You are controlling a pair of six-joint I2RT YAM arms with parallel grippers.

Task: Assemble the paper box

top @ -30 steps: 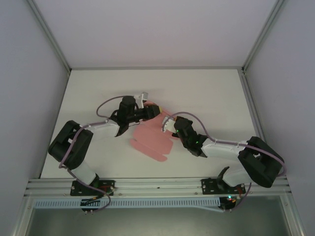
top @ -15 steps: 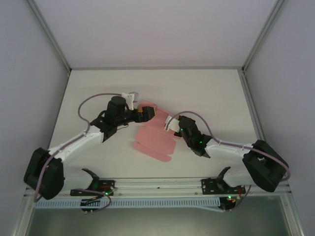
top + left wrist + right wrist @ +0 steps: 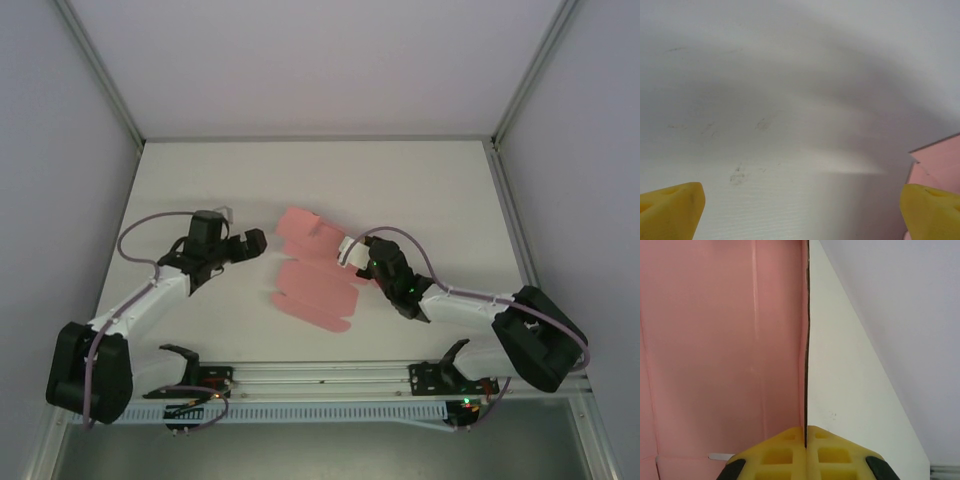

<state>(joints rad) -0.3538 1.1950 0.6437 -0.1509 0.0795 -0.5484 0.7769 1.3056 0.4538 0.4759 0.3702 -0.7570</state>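
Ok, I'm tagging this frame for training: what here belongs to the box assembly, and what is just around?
Belongs to the job:
paper box, a pink card sheet
right gripper, shut on its edge
left gripper, open, apart from it

Just surroundings:
white table
metal rail
grey walls

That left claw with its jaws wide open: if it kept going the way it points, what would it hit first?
Most likely the white table: the left gripper points down toward it, with the flat pink sheet off to the right. From its wrist camera the table lies ahead, though depth is unclear.
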